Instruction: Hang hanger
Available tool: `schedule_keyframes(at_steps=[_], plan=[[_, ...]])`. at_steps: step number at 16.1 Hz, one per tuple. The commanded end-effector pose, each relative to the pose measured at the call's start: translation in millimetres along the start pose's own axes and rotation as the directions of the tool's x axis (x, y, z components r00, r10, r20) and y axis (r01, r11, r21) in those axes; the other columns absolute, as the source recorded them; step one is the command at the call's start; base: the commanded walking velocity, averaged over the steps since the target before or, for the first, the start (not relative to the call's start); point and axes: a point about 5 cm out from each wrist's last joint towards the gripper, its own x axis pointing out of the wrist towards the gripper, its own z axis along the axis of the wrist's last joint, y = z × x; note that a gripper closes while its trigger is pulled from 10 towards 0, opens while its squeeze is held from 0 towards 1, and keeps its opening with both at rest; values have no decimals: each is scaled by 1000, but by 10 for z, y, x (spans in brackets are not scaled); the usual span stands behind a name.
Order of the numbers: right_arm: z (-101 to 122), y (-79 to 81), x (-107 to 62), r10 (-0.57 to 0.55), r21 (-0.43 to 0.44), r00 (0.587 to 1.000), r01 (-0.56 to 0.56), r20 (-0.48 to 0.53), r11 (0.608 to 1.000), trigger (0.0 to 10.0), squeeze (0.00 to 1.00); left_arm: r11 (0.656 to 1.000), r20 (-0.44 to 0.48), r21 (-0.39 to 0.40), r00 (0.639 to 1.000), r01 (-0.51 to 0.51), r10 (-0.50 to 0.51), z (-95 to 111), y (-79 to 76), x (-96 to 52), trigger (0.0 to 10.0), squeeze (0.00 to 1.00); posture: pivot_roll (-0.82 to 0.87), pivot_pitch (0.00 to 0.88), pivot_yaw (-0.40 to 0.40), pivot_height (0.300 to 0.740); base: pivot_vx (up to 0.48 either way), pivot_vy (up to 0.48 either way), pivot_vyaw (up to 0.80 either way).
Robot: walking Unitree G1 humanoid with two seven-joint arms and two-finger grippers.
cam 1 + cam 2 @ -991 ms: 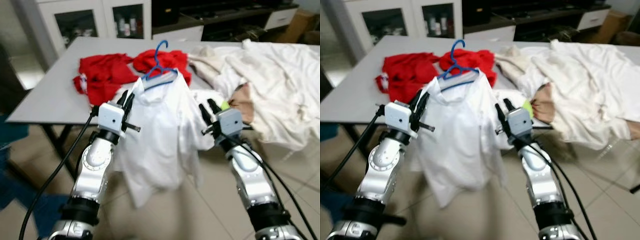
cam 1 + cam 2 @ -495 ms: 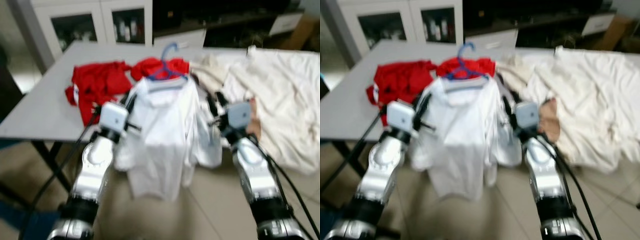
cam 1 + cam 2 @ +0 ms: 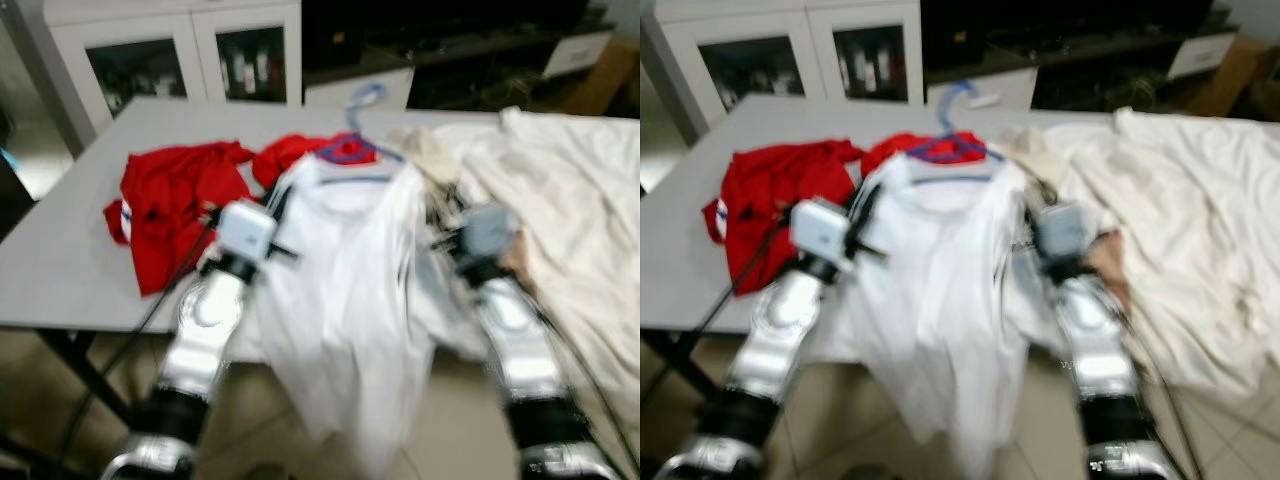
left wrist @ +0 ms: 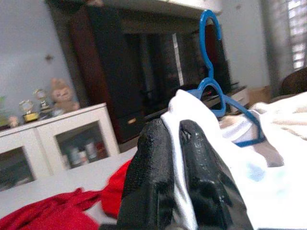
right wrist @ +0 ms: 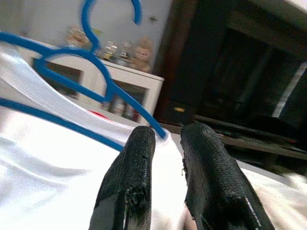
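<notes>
Before us stands a grey table [image 3: 70,270], and over its right half sprawls a heap of cream cloth [image 3: 580,210] that runs off the near edge. On the left half lie red clothes [image 3: 165,205], a second red bundle [image 3: 890,150] showing just behind the shirt's collar. Beyond the table we see a white cabinet [image 3: 170,50] with glass doors and, to its right, dark shelving [image 3: 450,40].

Between our two arms we hold up a white shirt [image 3: 350,300], hung on a blue hanger [image 3: 362,140]; the shirt drops below the table's near edge, above the tiled floor [image 3: 850,420]. The hanger's hook stands up free above the collar, with nothing round it (the head views are blurred, so finer detail there escapes us).

Our left gripper [image 4: 176,143] is clamped on the shirt's left shoulder: in the wrist view a fold of white cloth runs up between the two black fingers [image 4: 148,163], which press against it from both sides, and the hanger's hook rises just past the fingertips. Our right gripper [image 5: 165,139] sits at the other shoulder, where the end of the hanger's blue arm meets the cloth; its fingers [image 5: 132,167] stand close together with a narrow gap, the shirt's edge between them at the tips, gripping it there.
</notes>
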Motion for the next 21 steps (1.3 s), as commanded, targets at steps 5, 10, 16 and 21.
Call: schedule_keyframes(at_steps=[5, 10, 16, 21], plan=[[30, -171, -26, -41, -29, 999, 41, 1, 999, 10000, 0, 999, 62, -42, 998, 23, -21, 96, -88, 49, 10000, 0, 174, 0, -2, 740, 192, 0, 0], [89, -300, 11, -62, -56, 998, 63, 16, 996, 10000, 0, 999, 70, -25, 997, 31, -29, 96, -53, 52, 10000, 0, 171, 0, -3, 740, 0, 0, 0], [232, -547, 61, -65, -110, 997, 69, 47, 991, 10000, 0, 994, 72, 85, 995, 61, -67, 101, 73, 65, 10000, 0, 161, 0, 1, 740, 0, 0, 0], [314, -548, 100, 4, -137, 998, 4, 63, 991, 10000, 0, 972, 70, 207, 990, 109, -126, 116, 185, 65, 10000, 0, 162, 0, 4, 740, 0, 0, 0]])
